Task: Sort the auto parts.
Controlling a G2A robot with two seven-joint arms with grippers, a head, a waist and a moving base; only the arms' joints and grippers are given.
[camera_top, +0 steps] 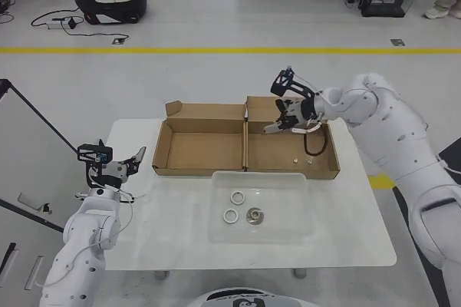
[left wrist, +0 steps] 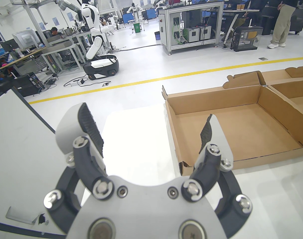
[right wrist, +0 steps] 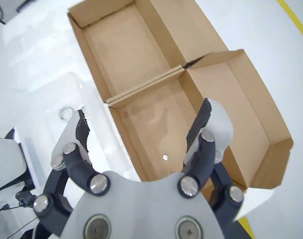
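Observation:
Two open cardboard boxes sit side by side at the back of the white table: the left box [camera_top: 199, 150] [left wrist: 241, 130] [right wrist: 124, 43] is empty, and the right box [camera_top: 291, 151] [right wrist: 151, 125] holds two small metal parts [camera_top: 294, 160] [right wrist: 165, 157]. In front of them a clear tray [camera_top: 288, 219] holds two white rings [camera_top: 236, 196] [camera_top: 229, 216] and a metal disc part [camera_top: 254, 216]. My right gripper [camera_top: 275, 127] [right wrist: 144, 115] hangs open above the right box with nothing in it. My left gripper [camera_top: 136, 160] [left wrist: 147, 118] is open at the table's left edge.
A white panel [left wrist: 17, 135] stands just left of the table beside the left arm. The table's front [camera_top: 176, 245] and right side [camera_top: 360, 207] are bare. One tray ring [right wrist: 66, 112] appears in the right wrist view. A yellow floor line [camera_top: 230, 51] runs behind the table.

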